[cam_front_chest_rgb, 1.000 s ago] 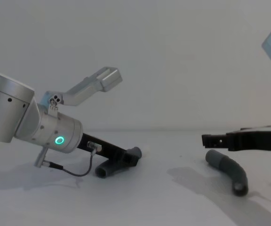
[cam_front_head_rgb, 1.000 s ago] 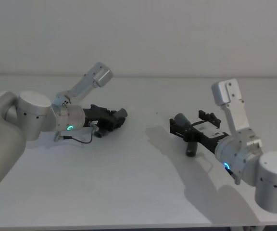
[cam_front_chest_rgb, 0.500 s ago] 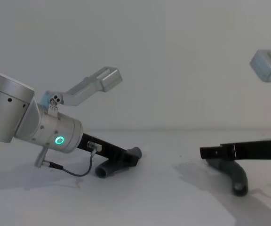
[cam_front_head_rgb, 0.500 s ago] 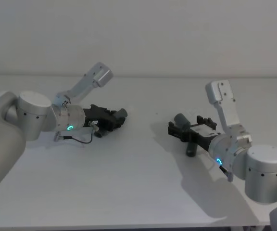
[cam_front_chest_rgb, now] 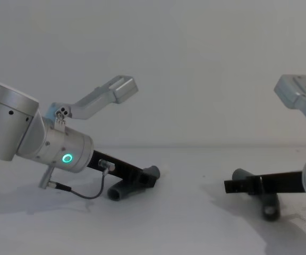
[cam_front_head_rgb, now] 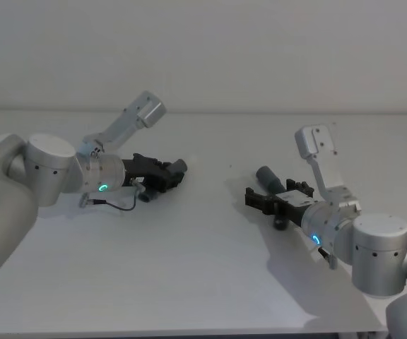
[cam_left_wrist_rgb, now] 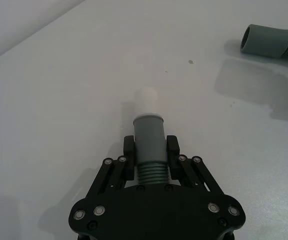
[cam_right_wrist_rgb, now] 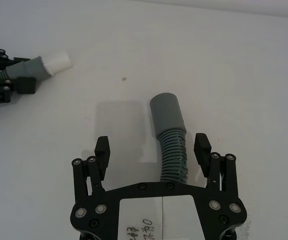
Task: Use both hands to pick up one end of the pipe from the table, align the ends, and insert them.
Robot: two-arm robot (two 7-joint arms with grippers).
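Plain matte white table [cam_front_head_rgb: 189,282], pale wall behind. Left side: left black two-finger gripper [cam_front_head_rgb: 162,175] clamped on a dark grey ribbed hose piece [cam_left_wrist_rgb: 149,135], white tip [cam_left_wrist_rgb: 146,97] pointing right. Right side: right black gripper [cam_right_wrist_rgb: 152,145] spread wide, straddling the second ribbed hose piece [cam_right_wrist_rgb: 173,150] without touching it; wider grey sleeve [cam_right_wrist_rgb: 166,112] aimed far-left.

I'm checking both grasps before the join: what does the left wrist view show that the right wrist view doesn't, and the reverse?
The left wrist view adds the close look at the left gripper, fingers shut on the smooth collar of the white-tipped piece, and the hollow mouth of the grey sleeve. The right wrist view adds the right gripper open, its fingers either side of the ribs of the sleeve piece, apart from them. Both share the two pieces lying apart, the white table and a small dark speck on it.
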